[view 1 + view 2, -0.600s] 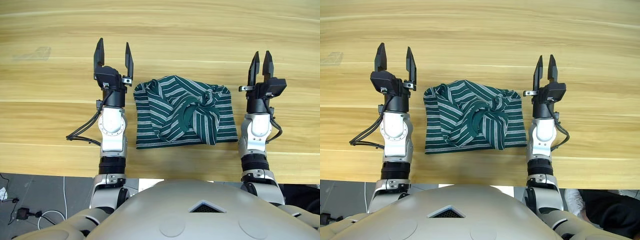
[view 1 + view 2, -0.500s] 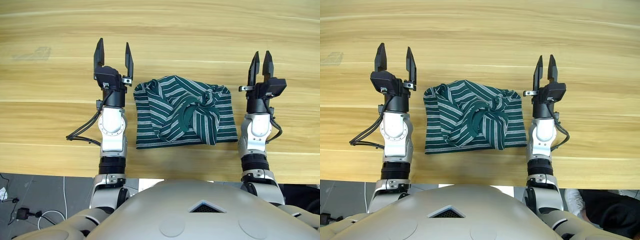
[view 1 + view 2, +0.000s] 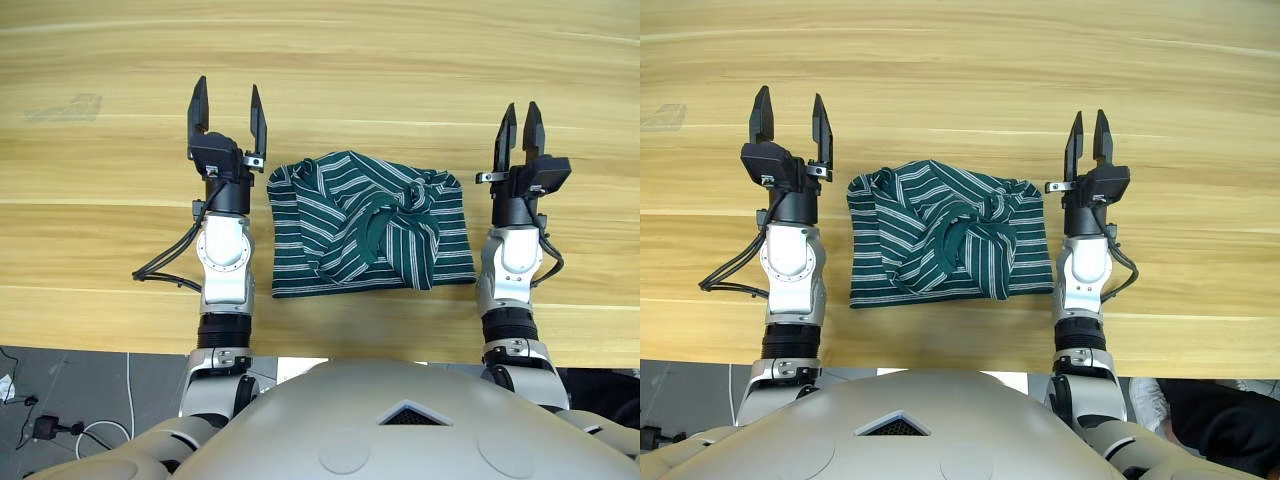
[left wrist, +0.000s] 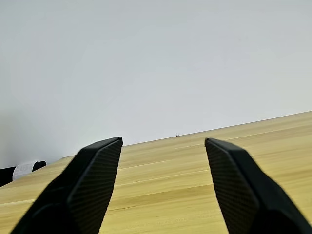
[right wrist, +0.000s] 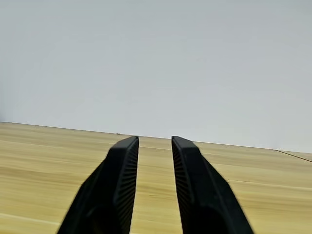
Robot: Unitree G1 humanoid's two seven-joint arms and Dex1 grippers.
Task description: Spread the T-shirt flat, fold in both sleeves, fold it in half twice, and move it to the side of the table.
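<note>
The bunched T-shirt [image 3: 370, 224] lies between the left gripper [image 3: 228, 92], its 2 fingers wide apart, and the right gripper [image 3: 520, 110], barely parted (both empty).

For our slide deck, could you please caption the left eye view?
Bunched striped T-shirt lies on the wooden table between the open left claw and the narrowly open right claw.

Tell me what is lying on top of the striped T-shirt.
Only its own cloth: a twisted bunch of fabric lies on the T-shirt, toward the robot's right. Nothing else rests on it. What the bunch covers is hidden.
</note>
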